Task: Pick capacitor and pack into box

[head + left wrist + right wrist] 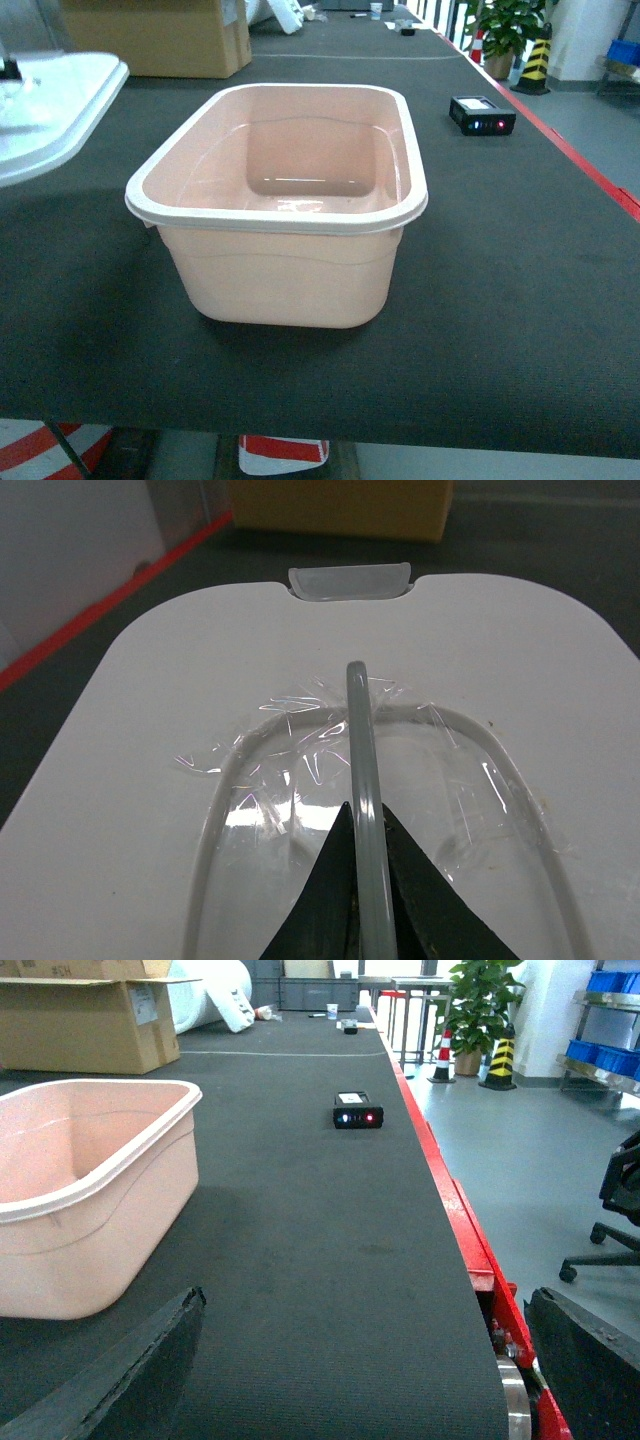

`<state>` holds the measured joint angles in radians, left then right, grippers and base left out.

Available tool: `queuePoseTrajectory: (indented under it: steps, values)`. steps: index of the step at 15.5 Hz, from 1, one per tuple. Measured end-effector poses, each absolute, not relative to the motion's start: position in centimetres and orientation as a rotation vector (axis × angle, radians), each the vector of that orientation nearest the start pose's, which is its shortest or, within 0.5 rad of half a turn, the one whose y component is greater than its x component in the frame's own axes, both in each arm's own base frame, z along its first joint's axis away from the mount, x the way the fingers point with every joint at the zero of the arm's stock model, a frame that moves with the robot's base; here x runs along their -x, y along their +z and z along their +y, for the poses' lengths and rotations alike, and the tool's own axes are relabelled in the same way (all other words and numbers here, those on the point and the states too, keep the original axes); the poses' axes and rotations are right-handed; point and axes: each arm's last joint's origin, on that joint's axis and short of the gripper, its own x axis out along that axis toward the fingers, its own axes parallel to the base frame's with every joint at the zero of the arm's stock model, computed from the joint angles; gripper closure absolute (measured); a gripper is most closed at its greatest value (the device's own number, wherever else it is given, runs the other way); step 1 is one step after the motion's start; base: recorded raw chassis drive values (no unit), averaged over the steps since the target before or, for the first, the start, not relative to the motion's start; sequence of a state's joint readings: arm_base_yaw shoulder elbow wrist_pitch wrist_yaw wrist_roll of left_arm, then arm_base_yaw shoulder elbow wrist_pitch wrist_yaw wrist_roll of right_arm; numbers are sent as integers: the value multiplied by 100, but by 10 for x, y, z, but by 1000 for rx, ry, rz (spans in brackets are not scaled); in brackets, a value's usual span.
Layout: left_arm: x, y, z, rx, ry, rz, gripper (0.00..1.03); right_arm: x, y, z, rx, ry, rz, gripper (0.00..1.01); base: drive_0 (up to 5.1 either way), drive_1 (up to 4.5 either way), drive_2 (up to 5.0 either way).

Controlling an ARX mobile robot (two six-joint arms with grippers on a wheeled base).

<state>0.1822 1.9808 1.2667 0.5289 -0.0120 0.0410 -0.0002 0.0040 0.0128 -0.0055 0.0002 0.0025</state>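
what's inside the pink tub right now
Nothing shows inside the box: the head view sees only its bare pink floor and walls. The near wall hides the floor strip just behind it. Its lid is off, gripped by the left gripper.

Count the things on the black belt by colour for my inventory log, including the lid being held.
Pink: 1, the open box
White: at least 3, the wrapped roll and the cup at the far end, and the lid, its grey handle gripped by the left gripper
Black: at least 2, the small device with lit indicators and another small thing farther back
Brown: 1, the cardboard carton
Total: at least 7
No capacitor shows.
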Motion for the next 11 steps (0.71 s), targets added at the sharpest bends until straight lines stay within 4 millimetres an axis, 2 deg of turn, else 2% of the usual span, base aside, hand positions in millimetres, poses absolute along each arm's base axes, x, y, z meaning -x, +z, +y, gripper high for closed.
queuePoseTrajectory:
  steps: [1,2,3,6,8,9,11]
  values:
    - [-434,239,58,-14,182,145,101,-97,167,0,-2,0,-3,3,0,0,0]
    - [-431,267,0,1,109,80,101,-97,167,0,-2,0,-3,3,0,0,0]
    - [-430,271,-30,13,58,67,101,-97,167,0,-2,-1,-3,3,0,0,0]
    - [-425,263,-92,24,-43,101,101,-97,167,0,-2,0,-3,3,0,0,0]
    - [-425,252,-123,14,-70,119,101,-97,167,0,-2,-1,-3,3,0,0,0]
    - [-425,238,-144,-3,-79,161,101,-97,167,0,-2,0,-3,3,0,0,0]
    - [-425,212,-166,-26,-84,230,101,-97,167,0,-2,0,-3,3,0,0,0]
